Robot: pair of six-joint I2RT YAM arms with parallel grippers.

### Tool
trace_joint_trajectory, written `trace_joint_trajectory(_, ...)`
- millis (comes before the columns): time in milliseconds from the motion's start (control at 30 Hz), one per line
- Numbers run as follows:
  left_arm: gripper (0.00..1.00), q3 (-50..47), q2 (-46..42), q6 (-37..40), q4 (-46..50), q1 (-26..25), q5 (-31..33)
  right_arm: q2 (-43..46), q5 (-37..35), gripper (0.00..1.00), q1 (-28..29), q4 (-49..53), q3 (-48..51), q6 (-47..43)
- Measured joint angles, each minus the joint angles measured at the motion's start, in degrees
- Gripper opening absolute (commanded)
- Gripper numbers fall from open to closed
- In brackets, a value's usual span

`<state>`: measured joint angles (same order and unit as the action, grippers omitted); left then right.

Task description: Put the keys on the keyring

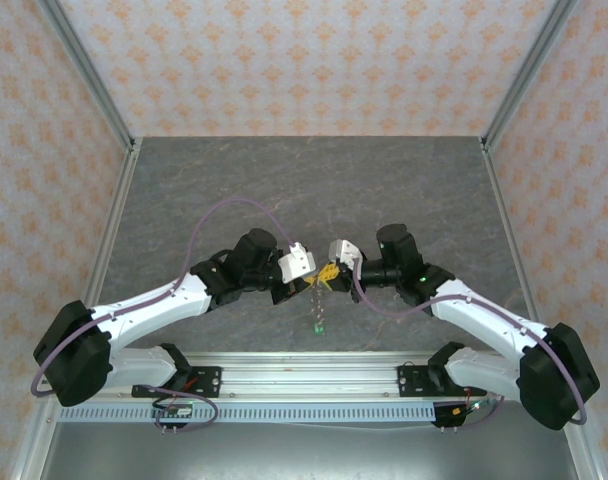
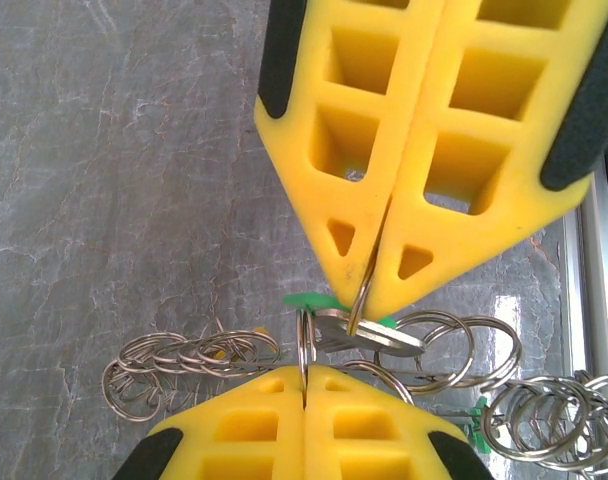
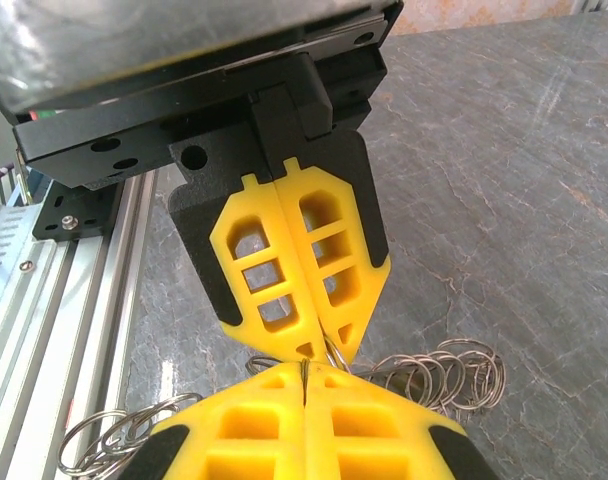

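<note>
At 6 o'clock of the overhead view, nearest of all, the metal rail (image 1: 304, 368) carries both arm bases. Just beyond it, a strand of the keyring (image 2: 214, 350) trails toward 6 o'clock from the spot where the two claws meet tip to tip, near the middle of the grey table (image 1: 304, 190).

In the left wrist view, the left gripper (image 2: 304, 382) sits at 6 o'clock, its yellow fingers pressed together on a thin wire loop of the keyring. The right gripper (image 2: 372, 290) comes in from 12 o'clock and is likewise pinched shut on a neighbouring loop. Between the tips lies a silvery key (image 2: 379, 338) beside a green tag (image 2: 309, 299) — whether it is threaded on, I cannot tell. More loops fan out to 9 o'clock and 4 o'clock.

Farthest off, at 12 o'clock, stands the patterned wall (image 1: 304, 60).
</note>
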<state>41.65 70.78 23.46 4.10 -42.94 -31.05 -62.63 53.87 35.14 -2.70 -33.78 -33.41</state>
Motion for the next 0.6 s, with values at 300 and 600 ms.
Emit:
trace_joint_trajectory(300, 0.00, 0.0, 0.0, 0.0, 0.0, 0.0, 0.0, -1.8, 0.1, 0.00, 0.3, -0.4, -0.2, 0.6)
trace_joint_trajectory(600, 0.00, 0.5, 0.6, 0.0, 0.0, 0.0, 0.0, -2.8, -0.1, 0.00, 0.7, -2.7, -0.9, 2.5)
